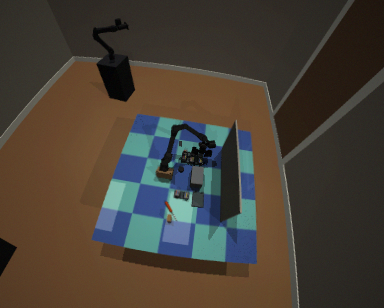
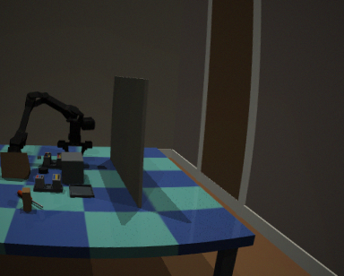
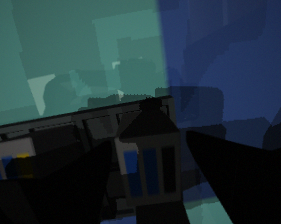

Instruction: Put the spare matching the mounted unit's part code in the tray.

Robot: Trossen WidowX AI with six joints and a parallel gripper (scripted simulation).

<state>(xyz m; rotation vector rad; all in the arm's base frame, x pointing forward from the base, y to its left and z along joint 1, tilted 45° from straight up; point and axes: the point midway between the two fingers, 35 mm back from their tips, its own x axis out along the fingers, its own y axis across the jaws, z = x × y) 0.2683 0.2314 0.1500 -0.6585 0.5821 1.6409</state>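
Note:
My gripper is open and points down over the back rack. In the wrist view, a grey spare with blue, dark blue and near-black stripes stands between the open fingers, not visibly gripped. Another spare with blue and yellow stripes is at the left edge. The dark shallow tray is empty. A small front holder carries two units with coloured marks. Which unit is the mounted one, and its code, I cannot tell. The grey box hides the fingertips in the exterior view.
A grey box stands between the back rack and the tray. A tall upright panel stands to their right. A red-handled tool, a small wooden block and a small black round object also lie about.

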